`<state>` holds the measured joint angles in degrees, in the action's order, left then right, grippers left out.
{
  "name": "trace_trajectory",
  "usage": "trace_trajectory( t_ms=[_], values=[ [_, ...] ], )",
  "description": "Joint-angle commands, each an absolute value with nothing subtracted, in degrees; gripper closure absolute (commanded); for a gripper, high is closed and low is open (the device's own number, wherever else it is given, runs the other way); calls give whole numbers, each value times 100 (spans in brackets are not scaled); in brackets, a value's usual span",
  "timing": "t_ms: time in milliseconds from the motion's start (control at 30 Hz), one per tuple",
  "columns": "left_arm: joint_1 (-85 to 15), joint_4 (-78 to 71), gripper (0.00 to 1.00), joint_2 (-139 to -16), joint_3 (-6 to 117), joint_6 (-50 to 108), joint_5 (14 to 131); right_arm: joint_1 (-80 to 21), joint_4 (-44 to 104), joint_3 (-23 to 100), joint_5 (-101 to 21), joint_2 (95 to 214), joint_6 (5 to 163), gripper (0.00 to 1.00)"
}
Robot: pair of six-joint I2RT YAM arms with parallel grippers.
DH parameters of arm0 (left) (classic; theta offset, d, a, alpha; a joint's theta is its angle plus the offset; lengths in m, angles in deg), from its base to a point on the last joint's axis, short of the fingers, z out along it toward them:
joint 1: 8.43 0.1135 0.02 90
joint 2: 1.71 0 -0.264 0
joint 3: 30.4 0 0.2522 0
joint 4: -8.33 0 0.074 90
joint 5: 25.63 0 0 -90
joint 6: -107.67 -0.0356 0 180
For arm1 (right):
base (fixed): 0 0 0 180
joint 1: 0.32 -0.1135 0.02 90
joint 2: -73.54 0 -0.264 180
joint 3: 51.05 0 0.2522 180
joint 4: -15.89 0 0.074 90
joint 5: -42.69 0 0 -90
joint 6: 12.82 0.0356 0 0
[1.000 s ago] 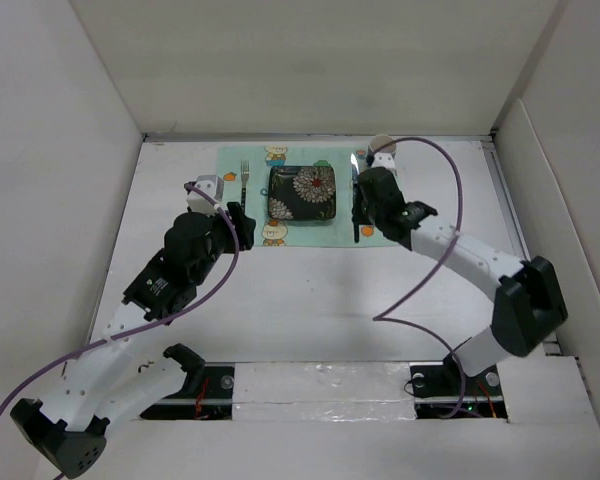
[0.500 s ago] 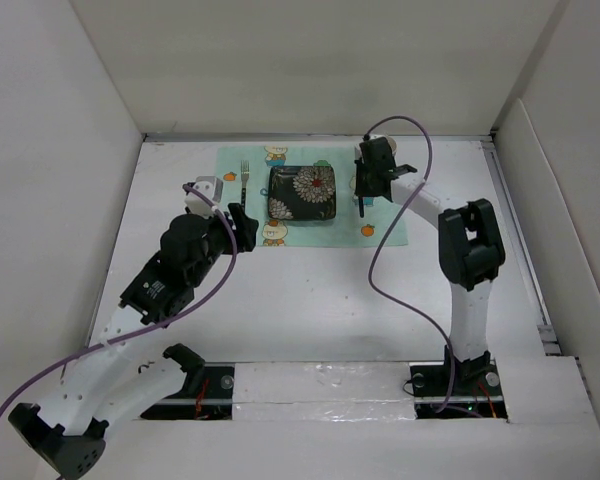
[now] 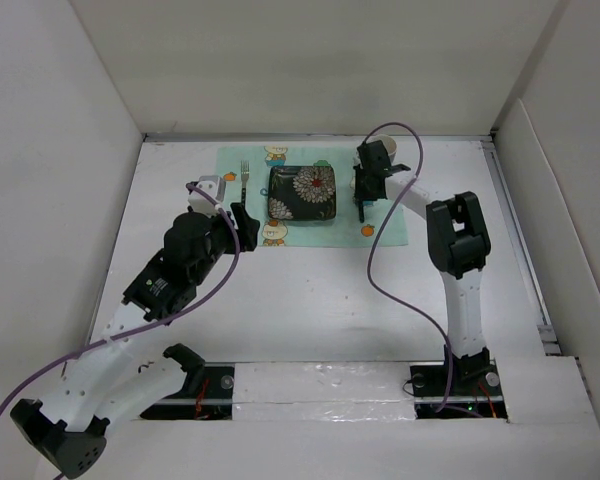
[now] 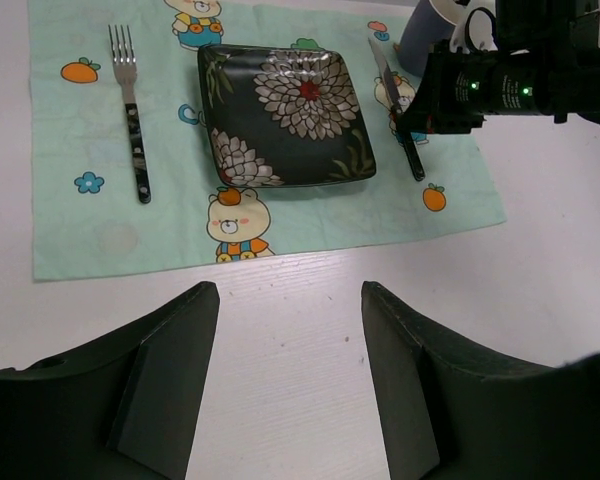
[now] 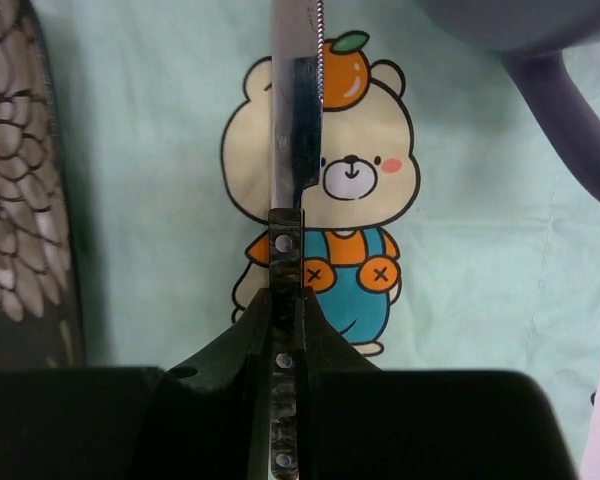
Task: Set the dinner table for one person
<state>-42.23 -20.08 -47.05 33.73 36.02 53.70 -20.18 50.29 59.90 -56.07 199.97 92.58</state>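
Observation:
On the white dinner table (image 3: pixel 310 300) lies a mint-green placemat (image 3: pixel 330 235) with a dark floral square plate (image 3: pixel 302 193) in its middle and a fork (image 3: pixel 245 180) to the plate's left. Right of the plate, my right gripper (image 3: pixel 361 195) is shut on the knife's dark riveted handle (image 5: pixel 283 260). Its blade (image 5: pixel 295 120) points away over a bear print. Whether the knife touches the mat I cannot tell. My left gripper (image 4: pixel 290 290) hovers open and empty over bare table, near the mat's front edge, short of the fork (image 4: pixel 130 110).
A grey-blue mug (image 4: pixel 430 35) stands just beyond the knife at the mat's far right corner, and its handle (image 5: pixel 570 130) points away from the blade. White walls border the table on three sides.
The right arm has come down from a raised pose, with its gripper still on the knife. The left gripper has opened a little wider.

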Motion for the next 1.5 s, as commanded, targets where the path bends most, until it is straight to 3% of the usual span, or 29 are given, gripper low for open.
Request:
trace_trajectory(
  t_ms=[0, 133, 333, 600, 700, 833, 933, 1000, 1067, 1100, 1133, 1300, 1467],
  values=[
    [-4236, -1765, 44, -4715, 3434, 3533, 5356, -1887, 5022, 6291, -5610, 20081, 9283, 100],
    [-4236, -1765, 44, -4724, 3425, 3533, 5286, -1887, 4995, 6221, -5610, 20090, 9336, 98],
    [-4236, -1782, 44, -4759, 3434, 3542, 5268, -1887, 4908, 5993, -5619, 19879, 9424, 66],
    [-4175, -1897, 41, -4768, 3469, 3656, 4829, -2000, 4916, 5694, -5461, 18590, 9310, 45],
    [-3964, -1826, 41, -4741, 3451, 3691, 5031, -2158, 4986, 5430, -5198, 18103, 9221, 32],
    [-3963, -1817, 40, -4663, 3487, 3709, 5014, -2553, 4855, 4746, -5030, 16694, 9212, 26],
    [-3963, -1791, 40, -4452, 3513, 3727, 4838, -2966, 4548, 3946, -5310, 15690, 9239, 30],
    [-3963, -1695, 40, -4190, 3548, 3762, 4671, -3134, 4416, 3482, -5767, 14548, 9239, 28],
    [-3963, -1668, 39, -3969, 3644, 3849, 4583, -3222, 4511, 3304, -6275, 13356, 9256, 32],
    [-3963, -1677, 38, -3576, 3854, 3954, 4504, -3223, 4468, 3016, -6557, 12548, 9265, 0],
    [-3963, -1677, 38, -3572, 3856, 3955, 4504, -3223, 4468, 3013, -6560, 12540, 9283, 0],
    [-3963, -1528, 30, -2486, 3970, 4008, 4214, -3223, 4372, 2504, -7604, 10251, 9441, 0],
    [-3963, -1659, 28, -1903, 3821, 4165, 4161, -3161, 4529, 1925, -7887, 9569, 9616, 0]
  ],
)
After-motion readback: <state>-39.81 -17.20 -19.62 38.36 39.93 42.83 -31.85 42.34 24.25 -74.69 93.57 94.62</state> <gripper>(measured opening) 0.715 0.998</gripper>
